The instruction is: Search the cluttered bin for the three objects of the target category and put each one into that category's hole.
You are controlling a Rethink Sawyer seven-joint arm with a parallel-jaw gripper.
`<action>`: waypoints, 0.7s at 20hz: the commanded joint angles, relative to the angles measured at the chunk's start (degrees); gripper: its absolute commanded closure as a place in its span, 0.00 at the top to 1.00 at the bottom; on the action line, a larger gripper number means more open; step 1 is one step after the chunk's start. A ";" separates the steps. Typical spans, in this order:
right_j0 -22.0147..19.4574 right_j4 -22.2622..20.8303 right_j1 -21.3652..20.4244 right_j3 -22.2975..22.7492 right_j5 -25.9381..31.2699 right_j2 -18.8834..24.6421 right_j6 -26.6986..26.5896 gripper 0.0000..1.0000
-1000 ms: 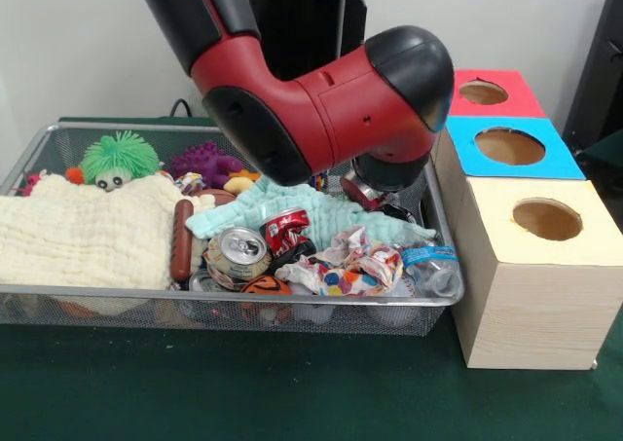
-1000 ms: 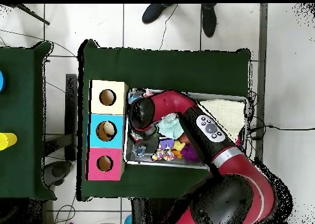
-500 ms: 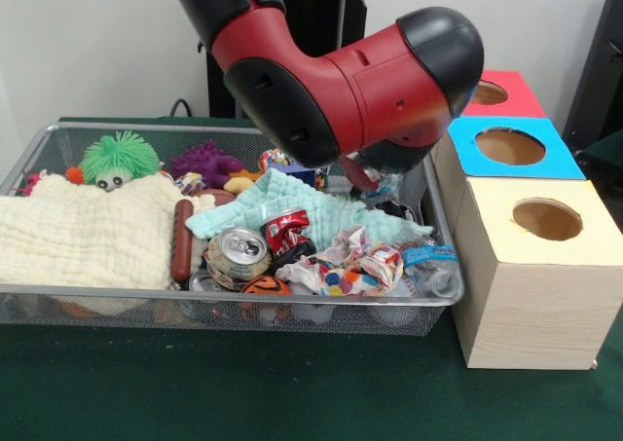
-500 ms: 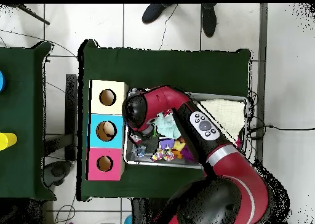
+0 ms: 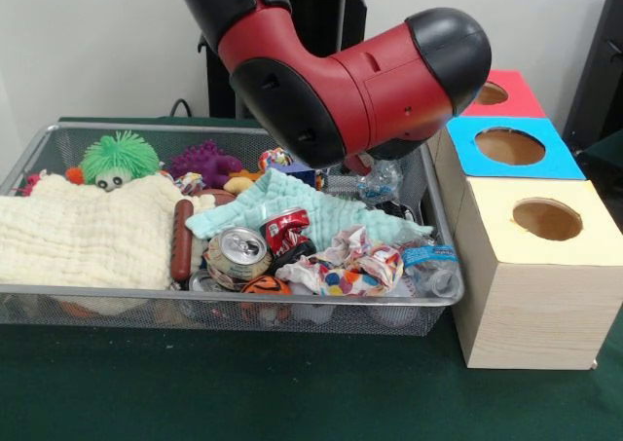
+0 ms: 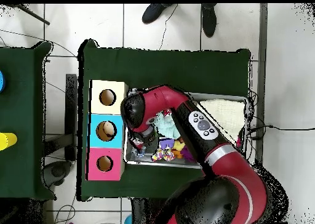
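Looks like the reach step: the arm [image 5: 360, 81] has a crumpled clear plastic bottle [image 5: 378, 180] lying under it in the wire bin's [image 5: 234, 295] corner beside the boxes. Can't tell how the jaws stand, the arm hides them. Next it probably needs to go down and grasp an item

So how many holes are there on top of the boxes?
3, one in each box top: the red box farthest back, the blue box in the middle, and the yellow box nearest. None looks hidden.
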 commanded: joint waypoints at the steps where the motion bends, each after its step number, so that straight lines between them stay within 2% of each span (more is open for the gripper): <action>1: -2.18 -0.29 2.60 -3.71 0.69 -1.30 -18.22 1.00; 5: -5.05 2.80 6.50 -1.75 -7.26 0.93 -15.89 1.00; 7: -6.14 3.24 7.37 -1.11 -9.27 1.74 -16.14 1.00; 14: -6.36 3.25 7.42 -0.95 -8.85 1.84 -16.24 1.00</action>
